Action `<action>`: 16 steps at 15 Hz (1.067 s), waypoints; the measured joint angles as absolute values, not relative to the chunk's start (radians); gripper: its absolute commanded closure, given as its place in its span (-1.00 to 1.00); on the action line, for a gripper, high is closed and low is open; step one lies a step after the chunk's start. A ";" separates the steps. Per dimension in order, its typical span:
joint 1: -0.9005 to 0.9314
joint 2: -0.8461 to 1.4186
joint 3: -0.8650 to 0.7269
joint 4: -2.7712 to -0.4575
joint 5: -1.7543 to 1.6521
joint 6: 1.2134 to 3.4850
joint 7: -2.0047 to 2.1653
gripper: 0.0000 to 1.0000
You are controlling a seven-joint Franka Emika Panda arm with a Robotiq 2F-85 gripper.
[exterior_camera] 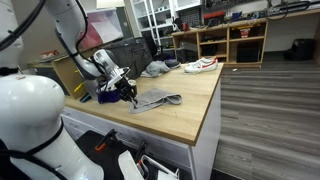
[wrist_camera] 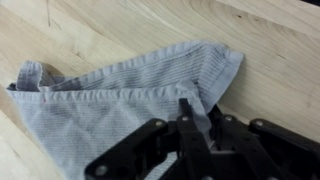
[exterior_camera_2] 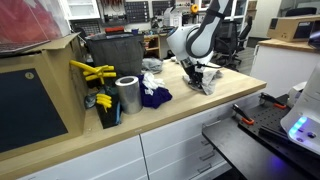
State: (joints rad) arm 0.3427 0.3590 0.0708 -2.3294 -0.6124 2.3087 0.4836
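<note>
Tool (wrist_camera: 200,114) closing on 1 fold of cloth (wrist_camera: 110,100) | grip not yet made | cloth lies on worktop (wrist_camera: 270,40), not yet raised

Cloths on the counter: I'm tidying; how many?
3: grey ribbed cloth at the gripper, dark blue cloth beside the metal cylinder, pale crumpled cloth behind it. Others may be hidden.

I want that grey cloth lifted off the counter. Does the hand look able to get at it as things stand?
Likely yes: the hand sits right on the grey cloth, with nothing lying over it.
</note>
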 measured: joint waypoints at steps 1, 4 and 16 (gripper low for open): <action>0.340 0.353 0.071 -2.329 -0.601 2.308 0.484 1.00; 0.328 0.318 0.072 -2.327 -0.530 2.308 0.476 0.97; 0.214 0.251 0.094 -2.204 -0.108 2.310 0.332 0.97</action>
State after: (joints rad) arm 0.2138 0.2509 0.0935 -2.2044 -0.1082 2.3096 0.3318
